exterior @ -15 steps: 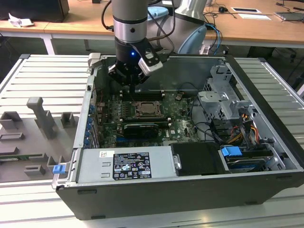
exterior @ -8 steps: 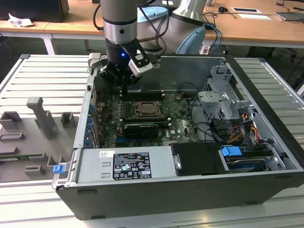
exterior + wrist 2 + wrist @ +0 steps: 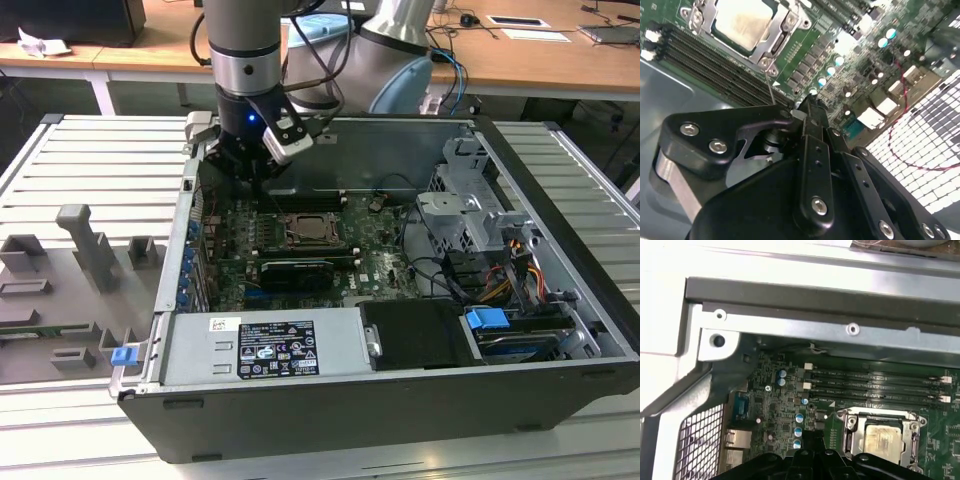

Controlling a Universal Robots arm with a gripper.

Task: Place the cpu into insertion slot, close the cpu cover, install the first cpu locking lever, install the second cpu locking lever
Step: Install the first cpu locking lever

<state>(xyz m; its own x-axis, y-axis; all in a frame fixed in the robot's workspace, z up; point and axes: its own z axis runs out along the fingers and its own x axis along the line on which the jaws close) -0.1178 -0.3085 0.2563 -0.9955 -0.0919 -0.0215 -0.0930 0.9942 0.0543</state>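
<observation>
Second wrist view: closed claw (image 3: 808, 104) hovers near the seated cpu (image 3: 742, 22).

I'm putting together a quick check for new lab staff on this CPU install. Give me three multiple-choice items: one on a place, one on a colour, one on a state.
1. Where is the tan, square, metal-faced cpu?
A. Outside the black computer case
B. In the insertion slot on the green circuit board
C. Leaning against the case wall

2. What colour is the small plastic tab at the case's near corner, on the exterior view's left?
A. Red
B. Yellow
C. Blue

3. How does the thin, silvery metal cpu cover stand?
A. Lying flat, framing the chip
B. Tilted up on its hinge
C. Removed, outside the case

Answers:
1 B: both wrist views show it seated in the socket.
2 C: it is plainly blue in the exterior view.
3 A: its frame rims the chip, level with the board.
</observation>
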